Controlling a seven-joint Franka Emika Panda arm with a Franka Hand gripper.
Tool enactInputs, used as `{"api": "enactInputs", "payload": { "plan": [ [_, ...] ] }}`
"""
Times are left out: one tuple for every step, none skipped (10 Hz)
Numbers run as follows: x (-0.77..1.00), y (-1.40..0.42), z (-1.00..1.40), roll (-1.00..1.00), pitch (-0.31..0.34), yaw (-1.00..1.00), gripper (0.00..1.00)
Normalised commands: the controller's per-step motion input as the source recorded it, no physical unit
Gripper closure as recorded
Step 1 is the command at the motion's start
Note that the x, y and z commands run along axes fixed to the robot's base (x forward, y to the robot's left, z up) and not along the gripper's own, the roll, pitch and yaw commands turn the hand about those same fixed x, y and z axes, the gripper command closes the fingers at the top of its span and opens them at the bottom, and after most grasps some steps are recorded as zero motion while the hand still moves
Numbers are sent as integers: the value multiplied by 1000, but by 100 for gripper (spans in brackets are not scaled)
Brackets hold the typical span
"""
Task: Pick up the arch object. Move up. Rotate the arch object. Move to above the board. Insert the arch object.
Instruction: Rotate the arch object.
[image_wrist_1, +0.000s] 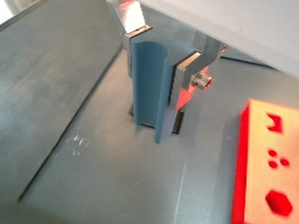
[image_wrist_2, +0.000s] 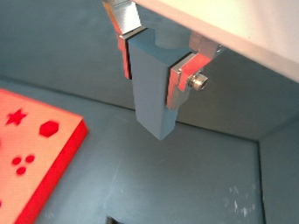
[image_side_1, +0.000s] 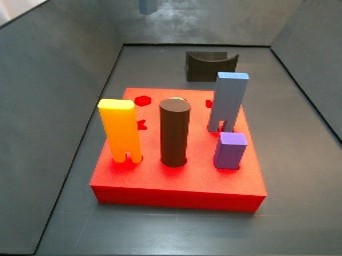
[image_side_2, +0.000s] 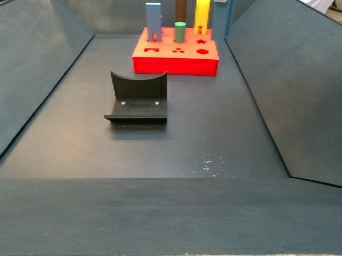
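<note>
The gripper (image_wrist_2: 152, 70), beside the board (image_wrist_2: 41, 153), grips the arch (image_wrist_2: 155, 112) across flat sides; it looks rigid, light, perhaps slick.

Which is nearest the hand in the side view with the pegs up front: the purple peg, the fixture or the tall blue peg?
The hand, shut on a blue-grey piece, is at the far end.
1. Fixture, beyond the board.
2. Tall blue peg, mid-board.
3. Purple peg, toward the camera.
</note>
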Motion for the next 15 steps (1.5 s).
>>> {"api": "enactInputs", "payload": {
  "plan": [
    [15, 9, -1, -12, 61, -1000, 100],
    [15, 9, 0, -15, 77, -1000, 100],
    [0, 0, 0, -5, 27, -1000, 100],
    [1, 0, 1, -5, 28, -1000, 100],
    [2, 1, 2, -6, 31, -1000, 100],
    [2, 3, 2, -6, 33, -1000, 100],
    [2, 4, 3, -7, 37, -1000, 100],
    [3, 5, 3, -8, 40, -1000, 100],
    [3, 6, 4, -9, 47, -1000, 100],
    [3, 7, 4, -10, 53, -1000, 100],
    [4, 7, 5, -12, 62, -1000, 100],
    [5, 8, 6, -15, 78, -1000, 100],
    [6, 8, 7, -18, 92, -940, 100],
    [7, 9, 8, -18, 91, -693, 100],
    [9, 9, 11, -18, 90, -411, 100]
  ]
}}
